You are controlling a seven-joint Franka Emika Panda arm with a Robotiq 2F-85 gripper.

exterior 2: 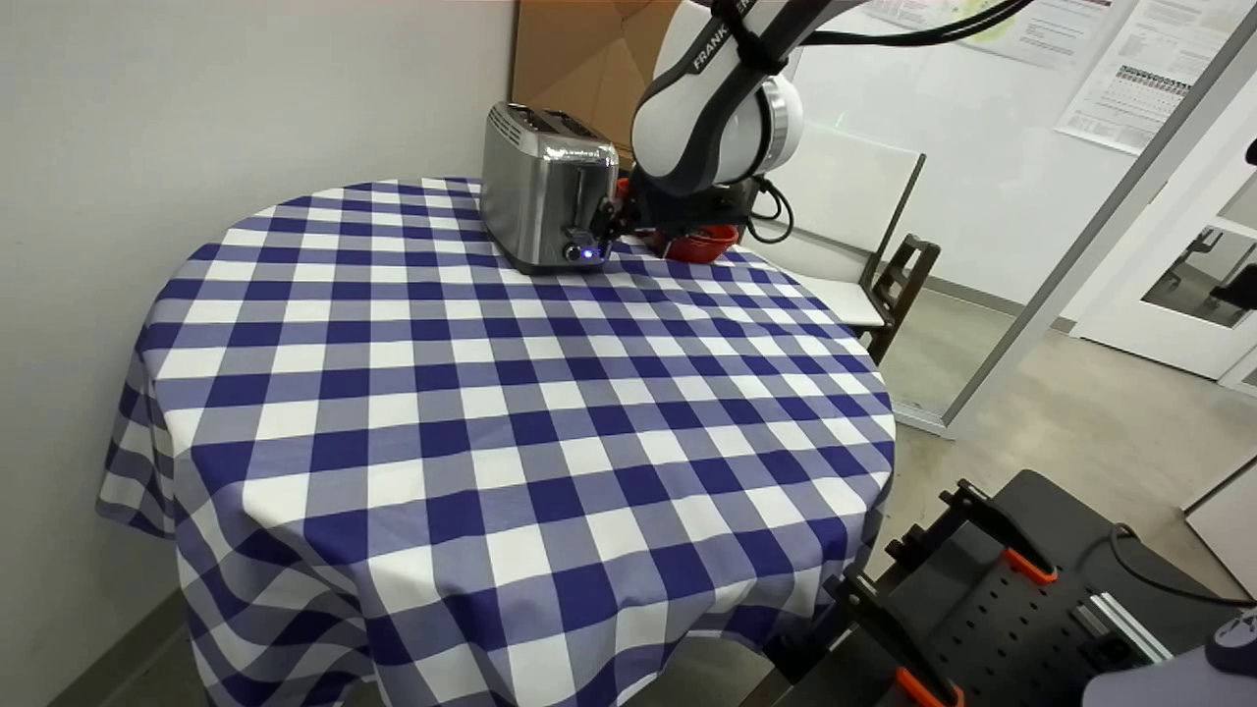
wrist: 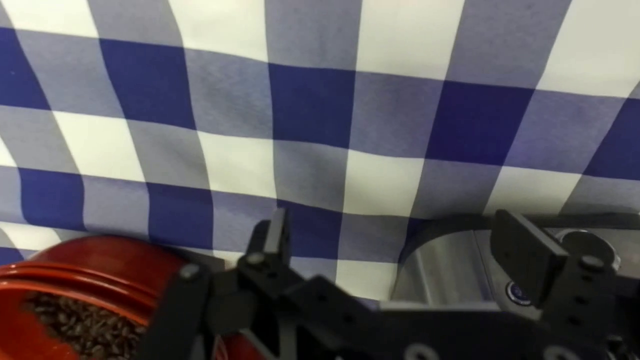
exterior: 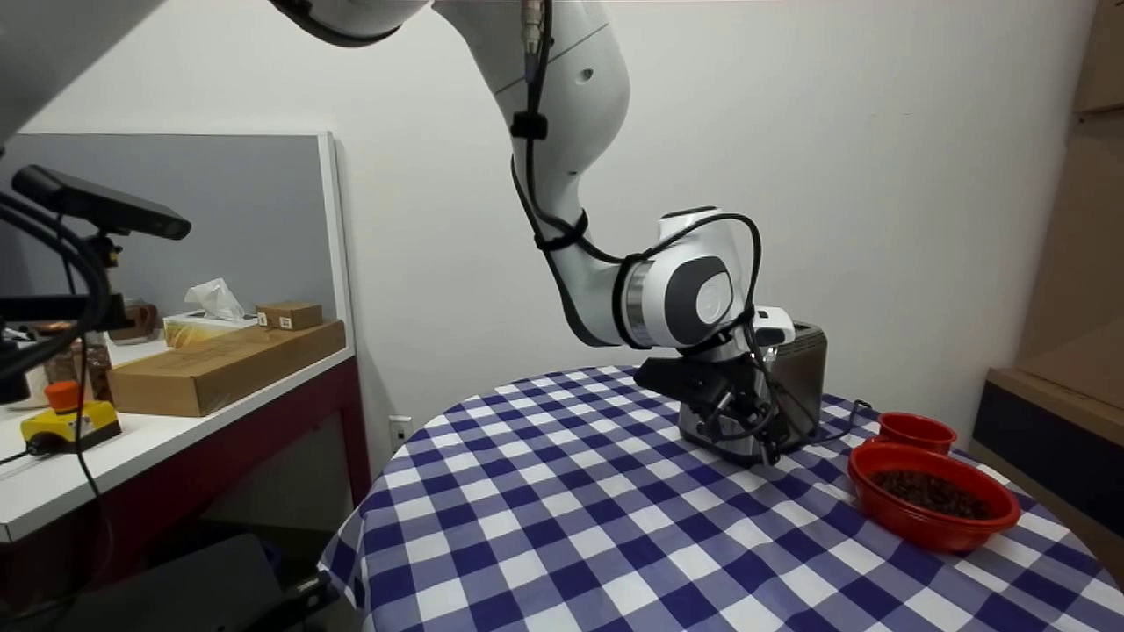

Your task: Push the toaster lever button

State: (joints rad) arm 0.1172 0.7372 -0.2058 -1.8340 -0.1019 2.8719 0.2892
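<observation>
Gripper (wrist: 392, 224), spread wide, hangs beside the edge of the toaster (exterior 2: 546, 191), tablecloth (exterior 2: 511, 422) stretching beyond.

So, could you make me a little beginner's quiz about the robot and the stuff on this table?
1. Pick one. In the wrist view, the red bowl at lower left holds: a) dark beans; b) water; c) bread slices.
2. True or false: in that view, the fingers stand apart.
3. Fill in: in an exterior view, the small light on the toaster is ____ (lit or unlit).
Key: 1 a; 2 true; 3 lit.
</observation>
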